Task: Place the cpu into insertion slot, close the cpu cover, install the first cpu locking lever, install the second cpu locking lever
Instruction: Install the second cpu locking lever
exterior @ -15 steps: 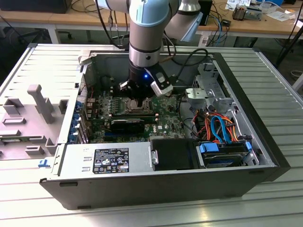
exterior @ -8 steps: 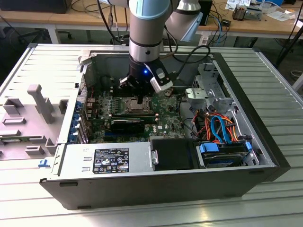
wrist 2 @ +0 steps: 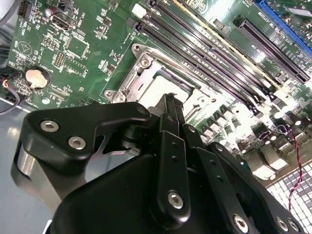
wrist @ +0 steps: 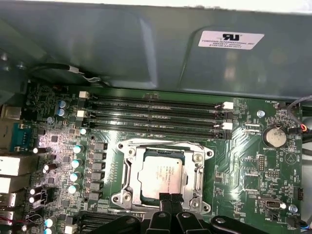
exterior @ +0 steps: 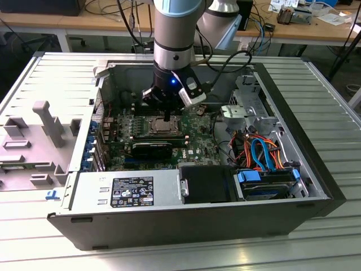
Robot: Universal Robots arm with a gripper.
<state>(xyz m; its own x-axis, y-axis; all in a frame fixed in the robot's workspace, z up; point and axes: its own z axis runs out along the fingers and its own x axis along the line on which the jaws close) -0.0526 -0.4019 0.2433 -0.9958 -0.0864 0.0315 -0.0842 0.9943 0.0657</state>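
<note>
Open computer case (exterior: pixel 316 169) on slatted metal table (exterior: pixel 169 251)

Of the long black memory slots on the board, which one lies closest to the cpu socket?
The memory slot bordering the silver cpu cover. The other slots lie parallel beyond it, toward the grey case wall; the gripper sits at the socket's opposite edge.

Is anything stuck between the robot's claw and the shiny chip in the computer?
Nothing visible is in the way. In the first wrist view the claw is right above the cpu, its tips over the chip's edge. The cpu lies in the insertion slot with the cpu cover framing it, and the memory slots lie off to the side.
</note>
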